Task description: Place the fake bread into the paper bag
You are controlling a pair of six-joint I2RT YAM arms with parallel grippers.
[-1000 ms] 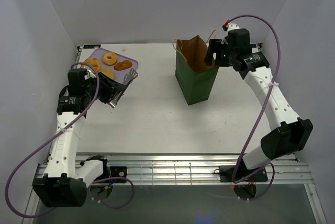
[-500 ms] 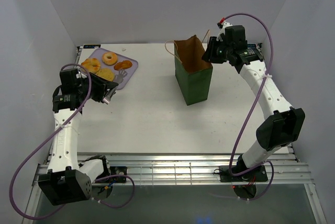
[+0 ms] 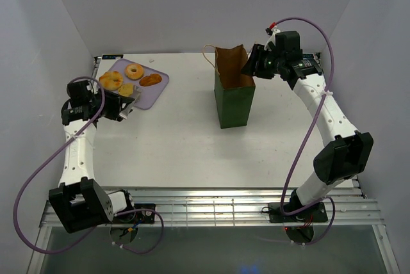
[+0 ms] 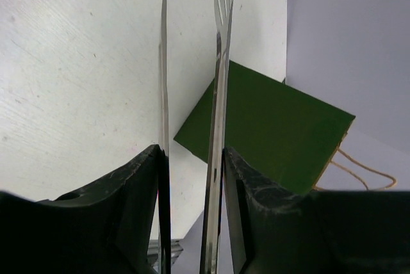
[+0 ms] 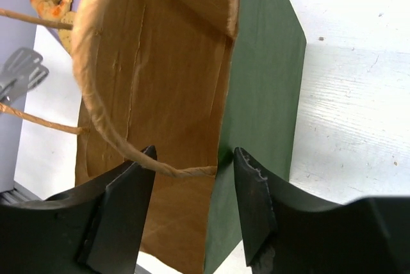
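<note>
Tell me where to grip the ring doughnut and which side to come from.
Probably across its outer rim, from straight above. The ring doughnut lies flat on the lilac tray, and the other pastries crowd its near side, so a side approach looks blocked.

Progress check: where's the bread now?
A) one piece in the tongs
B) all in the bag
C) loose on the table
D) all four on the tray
D: doughnut, bun, slice and dark oval all lie on the tray; the tongs hold nothing, and no bread shows inside the bag.
</note>
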